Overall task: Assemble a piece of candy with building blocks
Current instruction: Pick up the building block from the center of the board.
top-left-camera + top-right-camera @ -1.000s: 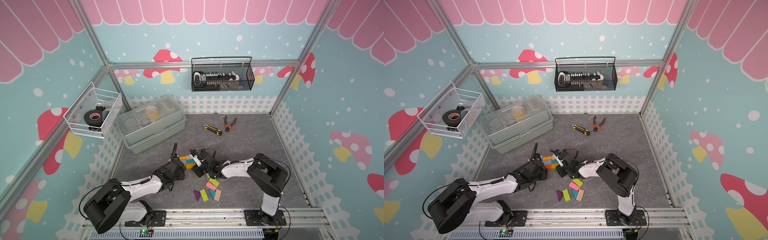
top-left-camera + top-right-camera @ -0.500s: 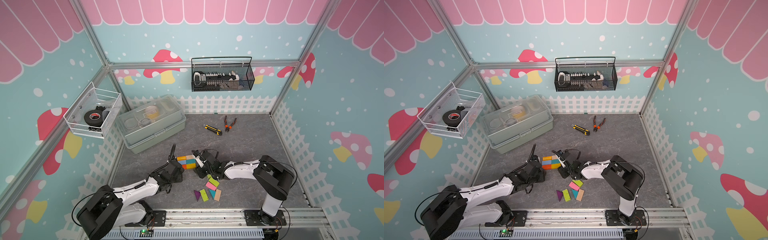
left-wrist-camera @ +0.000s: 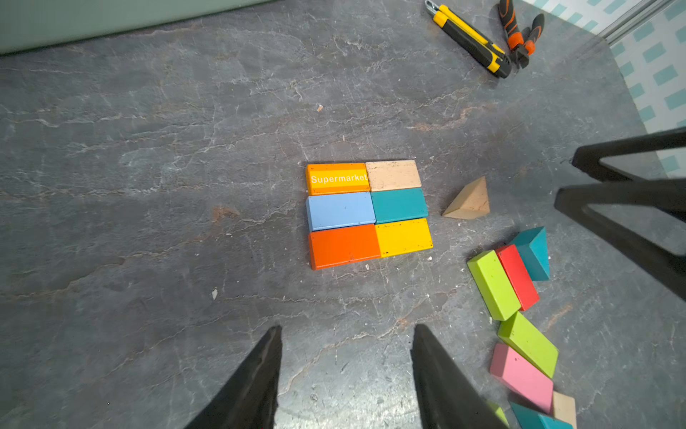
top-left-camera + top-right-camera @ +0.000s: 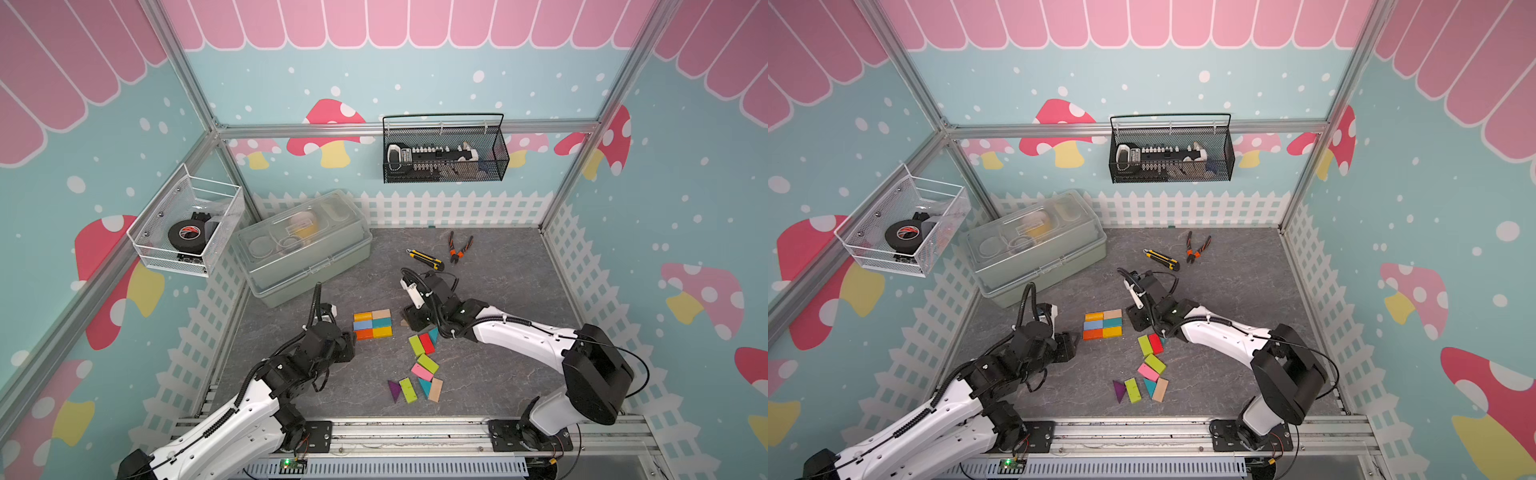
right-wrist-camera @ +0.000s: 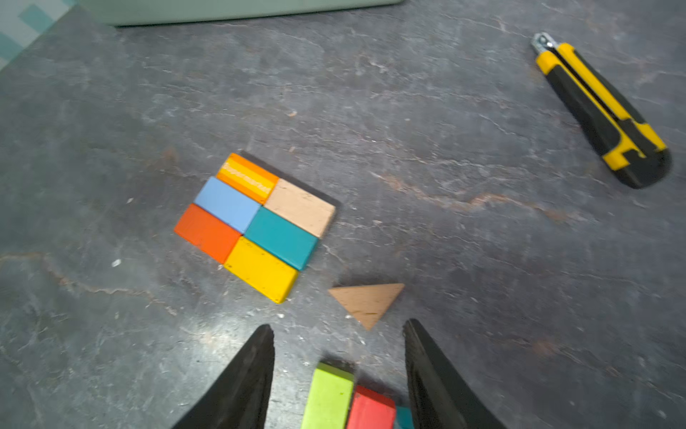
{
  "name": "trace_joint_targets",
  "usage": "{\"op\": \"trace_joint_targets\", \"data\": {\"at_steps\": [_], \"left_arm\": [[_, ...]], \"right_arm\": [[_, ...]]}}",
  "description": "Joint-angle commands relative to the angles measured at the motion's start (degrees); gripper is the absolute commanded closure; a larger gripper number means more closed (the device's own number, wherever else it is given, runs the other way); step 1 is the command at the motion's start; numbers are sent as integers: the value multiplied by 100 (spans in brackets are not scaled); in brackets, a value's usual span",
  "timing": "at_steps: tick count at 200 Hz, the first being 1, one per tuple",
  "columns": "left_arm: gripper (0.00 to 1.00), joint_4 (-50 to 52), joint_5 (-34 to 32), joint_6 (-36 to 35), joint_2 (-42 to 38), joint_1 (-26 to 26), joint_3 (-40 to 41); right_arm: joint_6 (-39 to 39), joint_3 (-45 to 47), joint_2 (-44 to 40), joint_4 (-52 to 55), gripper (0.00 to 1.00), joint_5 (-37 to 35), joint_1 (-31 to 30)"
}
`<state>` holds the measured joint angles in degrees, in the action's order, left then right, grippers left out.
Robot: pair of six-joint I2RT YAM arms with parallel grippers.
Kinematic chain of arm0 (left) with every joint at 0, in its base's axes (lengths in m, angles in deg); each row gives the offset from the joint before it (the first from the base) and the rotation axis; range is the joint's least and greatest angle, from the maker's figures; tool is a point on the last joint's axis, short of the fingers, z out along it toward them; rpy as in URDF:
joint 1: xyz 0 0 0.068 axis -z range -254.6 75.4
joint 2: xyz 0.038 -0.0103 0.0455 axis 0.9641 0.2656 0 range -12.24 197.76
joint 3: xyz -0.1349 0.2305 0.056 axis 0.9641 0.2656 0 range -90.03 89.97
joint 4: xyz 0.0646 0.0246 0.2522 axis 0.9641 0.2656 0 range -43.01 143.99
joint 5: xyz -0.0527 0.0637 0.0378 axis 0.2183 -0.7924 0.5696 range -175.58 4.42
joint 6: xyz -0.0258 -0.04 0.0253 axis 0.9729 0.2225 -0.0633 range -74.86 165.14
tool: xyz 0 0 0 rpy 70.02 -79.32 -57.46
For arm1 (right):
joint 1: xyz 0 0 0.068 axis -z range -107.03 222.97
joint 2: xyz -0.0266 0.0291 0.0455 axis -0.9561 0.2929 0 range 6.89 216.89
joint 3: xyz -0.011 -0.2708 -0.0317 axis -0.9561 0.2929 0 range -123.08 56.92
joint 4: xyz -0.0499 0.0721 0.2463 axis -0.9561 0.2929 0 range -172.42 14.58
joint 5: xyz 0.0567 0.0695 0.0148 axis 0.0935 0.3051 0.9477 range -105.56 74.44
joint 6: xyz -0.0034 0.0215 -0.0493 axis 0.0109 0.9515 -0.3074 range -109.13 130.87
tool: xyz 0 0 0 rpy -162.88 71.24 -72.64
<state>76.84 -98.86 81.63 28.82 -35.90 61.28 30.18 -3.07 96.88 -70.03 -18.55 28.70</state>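
Six-block rectangle [image 3: 367,213] flat on counter [image 3: 185,148]; tan wedge [image 3: 468,201] just beside it (not touching). Both arms' jaws apart, empty: left gripper [image 3: 345,375], right gripper [image 5: 337,371].

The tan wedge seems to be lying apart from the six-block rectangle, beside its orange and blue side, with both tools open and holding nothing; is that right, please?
Not quite: the tan wedge lies apart from the six-block rectangle beside its tan and teal side, not the orange and blue one, as the left wrist view shows. The left tool and right tool are indeed open and hold nothing.
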Motion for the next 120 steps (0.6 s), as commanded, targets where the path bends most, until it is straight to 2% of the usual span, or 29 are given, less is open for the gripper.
{"op": "trace_joint_targets", "data": {"at_steps": [1,25,53,80,110,120], "left_arm": [[44,369,-57,-131,-150,-19,-147],[44,346,-121,-240,-127,-19,-129],[44,288,-153,-317,-28,-15,-120],[44,254,-221,-362,18,-20,-114],[44,259,-278,-379,30,-13,-94],[44,263,-281,-371,17,-11,-85]], "right_arm": [[102,-378,387,721,42,-78,78],[-133,-694,827,844,42,417,77],[-1032,-944,1170,1294,37,411,82],[-1226,-1138,1413,1538,30,188,77],[-1219,-1401,1705,1659,13,326,79],[-1219,-1498,1793,1716,11,408,77]]}}
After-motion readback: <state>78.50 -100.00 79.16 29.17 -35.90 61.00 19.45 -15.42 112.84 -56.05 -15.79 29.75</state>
